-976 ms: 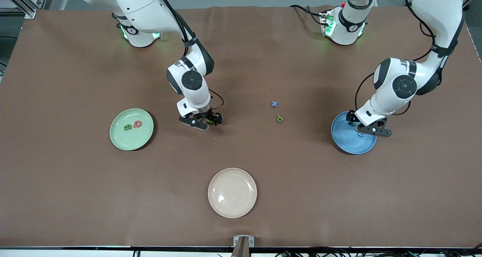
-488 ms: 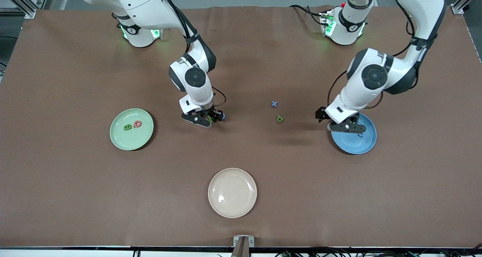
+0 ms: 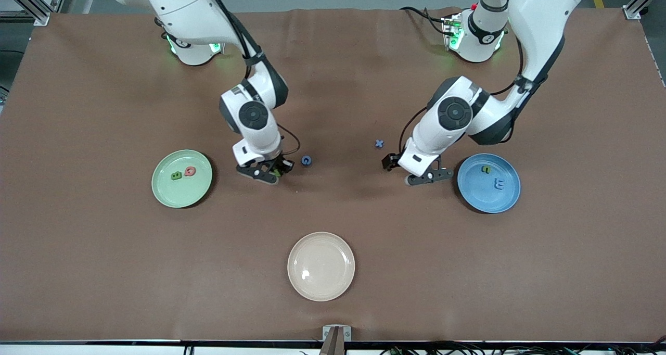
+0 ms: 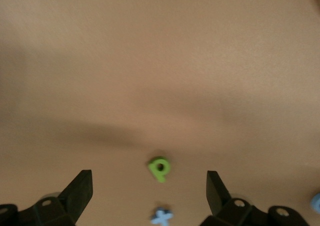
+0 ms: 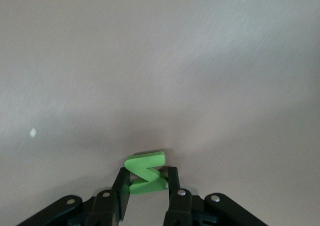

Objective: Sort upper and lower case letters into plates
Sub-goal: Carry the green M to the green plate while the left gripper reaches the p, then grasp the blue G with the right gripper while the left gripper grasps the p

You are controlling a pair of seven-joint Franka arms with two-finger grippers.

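Brown cloth covers the table (image 3: 104, 271), and the cream-white plate (image 3: 321, 266) near the front camera's edge serves as the landmark for everything else.

Farther from the camera than that plate and toward the right arm's end sits the light green plate (image 3: 181, 178), holding 2 letters: a green B (image 3: 176, 176) and a red Q (image 3: 190, 171) side by side. Toward the left arm's end, likewise farther back, lies the blue plate (image 3: 488, 182) with 2 letters in it, a green n (image 3: 486, 169) and a blue m (image 3: 500, 184).

Straight back from the cream-white plate, a blue G (image 3: 306, 160) rests on the cloth, and just beside it the right gripper (image 3: 271, 173) is low at the table, its fingers (image 5: 121, 196) clenched on a green N (image 5: 146, 172), which the right wrist view shows pinched between the pads.

Back from the landmark and a little toward the left arm's end, a blue x (image 3: 379, 143) lies on the cloth. The left gripper (image 3: 411, 174) hangs between that letter and the blue plate with its jaws spread wide and nothing in them; in the left wrist view a green p (image 4: 159, 169) shows on the cloth between the 2 fingers (image 4: 78, 193), with the x close by it.
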